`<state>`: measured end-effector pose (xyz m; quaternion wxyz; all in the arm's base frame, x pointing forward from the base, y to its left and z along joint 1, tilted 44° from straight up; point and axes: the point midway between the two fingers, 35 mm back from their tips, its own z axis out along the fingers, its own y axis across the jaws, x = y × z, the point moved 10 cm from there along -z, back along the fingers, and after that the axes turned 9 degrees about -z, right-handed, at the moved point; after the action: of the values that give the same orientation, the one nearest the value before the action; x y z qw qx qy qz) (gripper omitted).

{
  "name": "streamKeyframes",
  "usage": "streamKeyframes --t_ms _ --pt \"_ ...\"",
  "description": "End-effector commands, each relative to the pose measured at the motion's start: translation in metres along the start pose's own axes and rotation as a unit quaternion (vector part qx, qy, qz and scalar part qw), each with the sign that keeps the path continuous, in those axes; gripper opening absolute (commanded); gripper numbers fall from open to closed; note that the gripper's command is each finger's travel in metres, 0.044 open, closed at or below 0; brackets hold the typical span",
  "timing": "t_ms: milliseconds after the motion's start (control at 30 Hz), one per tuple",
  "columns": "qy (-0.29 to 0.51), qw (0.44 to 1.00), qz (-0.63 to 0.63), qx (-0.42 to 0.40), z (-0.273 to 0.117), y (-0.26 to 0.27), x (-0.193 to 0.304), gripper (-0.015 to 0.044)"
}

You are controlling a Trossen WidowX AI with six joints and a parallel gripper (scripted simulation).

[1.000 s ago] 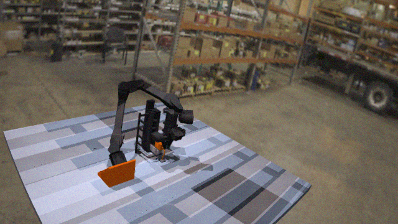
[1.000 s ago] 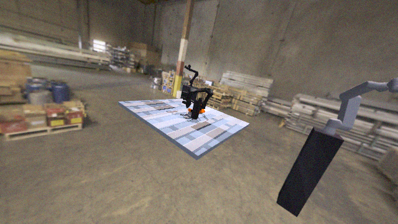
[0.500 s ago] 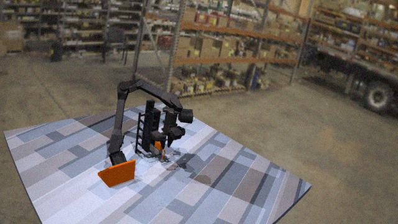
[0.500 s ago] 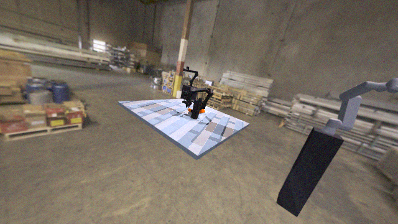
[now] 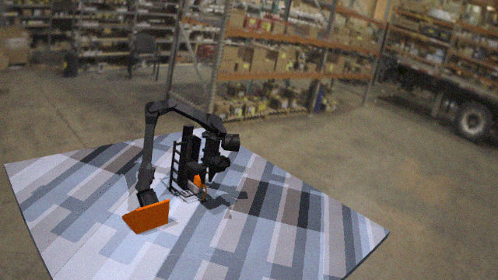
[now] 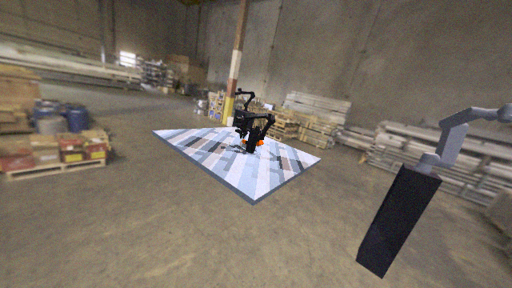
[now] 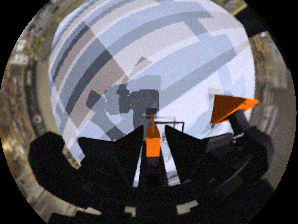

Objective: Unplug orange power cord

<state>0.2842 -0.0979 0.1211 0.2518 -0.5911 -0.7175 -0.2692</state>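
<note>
The orange plug (image 5: pixel 198 181) (image 7: pixel 153 146) shows at the pale power strip (image 5: pixel 193 187), under my hand. I see no orange cord curving away from it. My gripper (image 5: pixel 205 177) (image 7: pixel 153 127) is partly open. In the wrist view its black fingers stand on either side of the plug, with a gap at each side. The lower end of the plug is hidden, and I cannot tell whether it sits in a socket. Most of the strip is hidden behind the fingers. In the exterior view the plug is too small to tell.
A tall black upright (image 5: pixel 186 155) and a ladder-like black rack (image 5: pixel 174 167) stand close beside the hand and strip. The arm's orange base (image 5: pixel 152 218) (image 7: pixel 230 107) is on the striped table (image 5: pixel 233 249) (image 6: pixel 256 184). A separate black box (image 6: pixel 400 220) with a grey arm stands off the table.
</note>
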Motion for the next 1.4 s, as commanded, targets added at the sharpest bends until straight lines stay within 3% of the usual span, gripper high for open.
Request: streamKeyframes --t_ms 0,967,1100,1367 --pt "0.001 1.000 0.002 -0.003 -0.001 0.001 0.008 0.0160" --pt "0.002 1.000 0.002 -0.003 0.011 0.004 0.031 0.0160" --pt "0.000 1.000 -0.002 -0.002 0.008 0.005 0.031 0.0055" --pt "0.000 1.000 -0.002 -0.002 0.008 0.005 0.031 0.0002"
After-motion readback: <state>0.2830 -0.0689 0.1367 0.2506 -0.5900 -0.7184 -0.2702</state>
